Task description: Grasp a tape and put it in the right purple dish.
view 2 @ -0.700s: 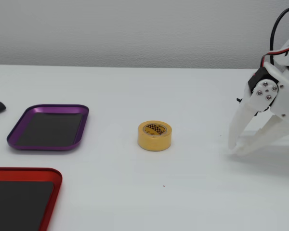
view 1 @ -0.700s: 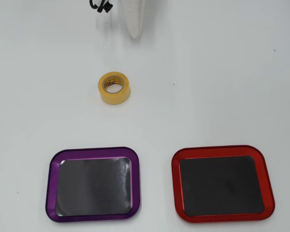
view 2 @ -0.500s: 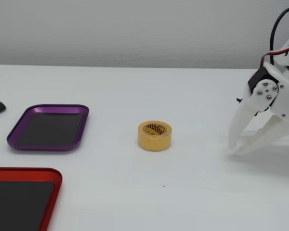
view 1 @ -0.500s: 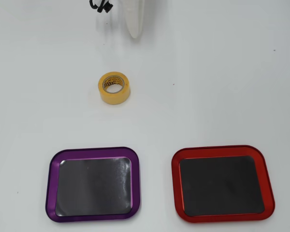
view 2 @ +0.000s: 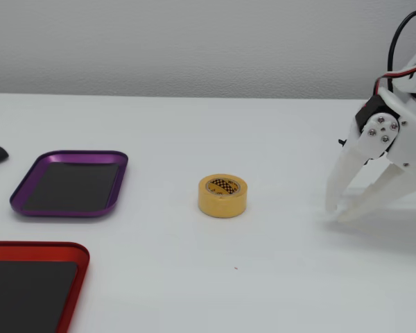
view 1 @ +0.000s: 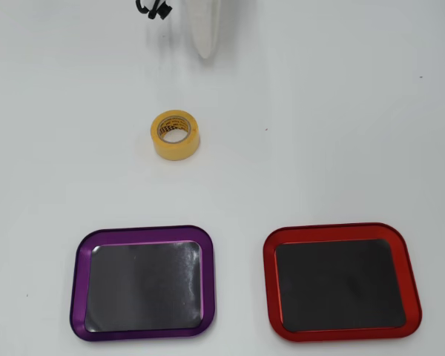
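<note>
the white desk (view 2: 277, 277) carries everything, and on it the two trays are the biggest pieces: the right purple dish (view 1: 78, 282), which in the overhead view sits at the lower left, and a red-rimmed tray (view 1: 268, 285) beside it at the lower right, both empty. my gripper (view 2: 338, 211) is next in size; in the fixed view it hangs at the right with its tips down close to the desk and its two fingers spread a little, holding nothing. smallest is the tape (view 2: 222, 195), lying flat with its core hole facing up, so no side is longer than another for me to line up on. it lies well apart from my gripper, between me and the purple dish, so i judge the reach runs straight toward the dish side.
</note>
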Controlling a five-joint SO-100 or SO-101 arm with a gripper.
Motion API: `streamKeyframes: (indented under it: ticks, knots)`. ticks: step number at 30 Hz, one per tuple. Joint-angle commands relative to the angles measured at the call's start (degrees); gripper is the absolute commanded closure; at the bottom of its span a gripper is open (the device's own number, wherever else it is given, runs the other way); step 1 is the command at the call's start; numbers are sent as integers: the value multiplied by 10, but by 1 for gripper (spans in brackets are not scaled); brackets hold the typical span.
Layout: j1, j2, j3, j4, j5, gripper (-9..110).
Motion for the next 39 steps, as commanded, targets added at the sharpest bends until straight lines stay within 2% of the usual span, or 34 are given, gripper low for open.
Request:
streamKeyframes:
  ticks: [1,5,7,11,16,22,26,32,39]
  knots:
    - [4,53,-15,-44,-28,102]
    - [-3,50,-70,-77,-174,102]
    - [-2,36,-109,-68,-190,102]
    - [5,-76,-160,-59,-197,102]
    - [-3,-323,-282,-59,-200,101]
    - [4,-624,-475,-18,-202,91]
    - [4,-771,-577,-21,-201,89]
    - [13,-891,-687,-21,-201,89]
    - [13,-946,-755,-22,-202,89]
